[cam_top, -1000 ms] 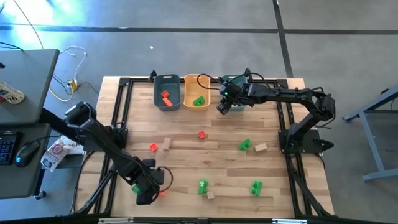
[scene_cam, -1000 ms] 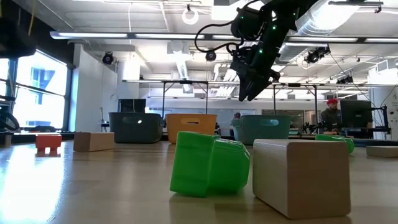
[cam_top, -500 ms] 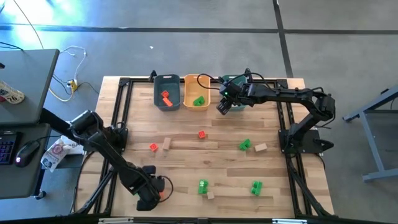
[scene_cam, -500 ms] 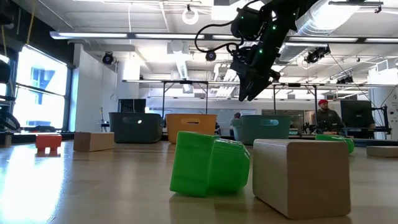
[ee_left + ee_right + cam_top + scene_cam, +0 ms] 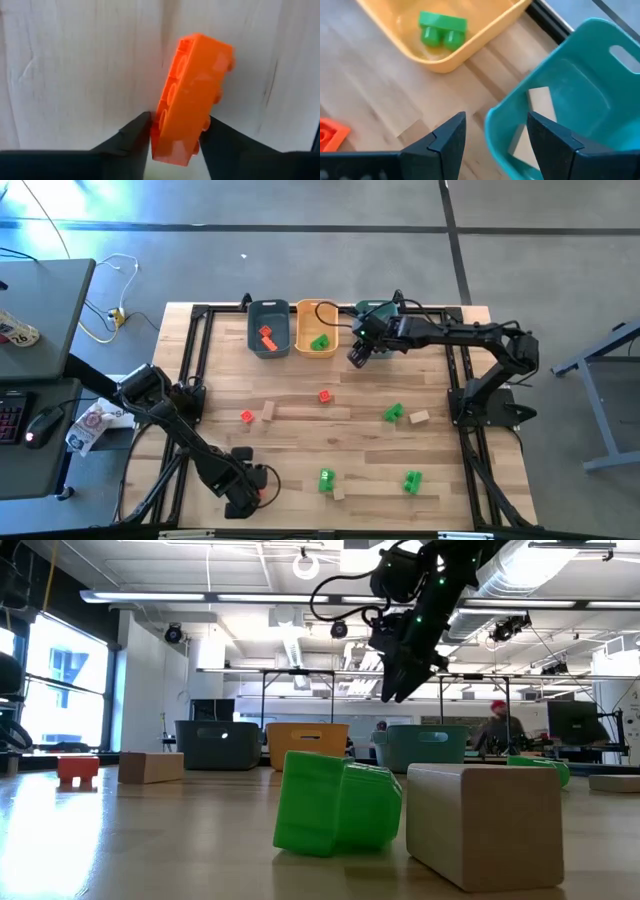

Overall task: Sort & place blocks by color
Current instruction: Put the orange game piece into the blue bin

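Note:
My left gripper (image 5: 250, 496) is at the table's near left, shut on a red-orange block (image 5: 192, 100). My right gripper (image 5: 360, 352) hangs open and empty above the near-left corner of the teal bin (image 5: 580, 75); two tan blocks lie inside that bin. The orange-yellow bin (image 5: 317, 326) holds a green block (image 5: 442, 27), and the blue-grey bin (image 5: 268, 328) holds two red-orange ones (image 5: 266, 336). Loose blocks lie flat on the table: red-orange (image 5: 325, 395), (image 5: 247, 416), green (image 5: 393, 412), (image 5: 326, 479), (image 5: 412, 480), and tan (image 5: 268, 411), (image 5: 419, 417). My left gripper pinches the red-orange block between its two fingers (image 5: 135, 135), which sit on the long side walls at one end (image 5: 175, 145). The fingers come from above, pointing down. The block lies tilted in the hold; I cannot tell whether it rests on the table or is lifted.
The three bins stand side by side at the far edge. A black frame (image 5: 200, 350) runs around the tabletop. In the low view a green block (image 5: 335, 802) and a tan block (image 5: 485, 820) are close to the camera; a person moves in the room behind.
My left arm has reached farther toward the table's near edge and slightly to the right, bringing its gripper down at the red-orange block. My right gripper has stayed almost still over the teal bin's corner.

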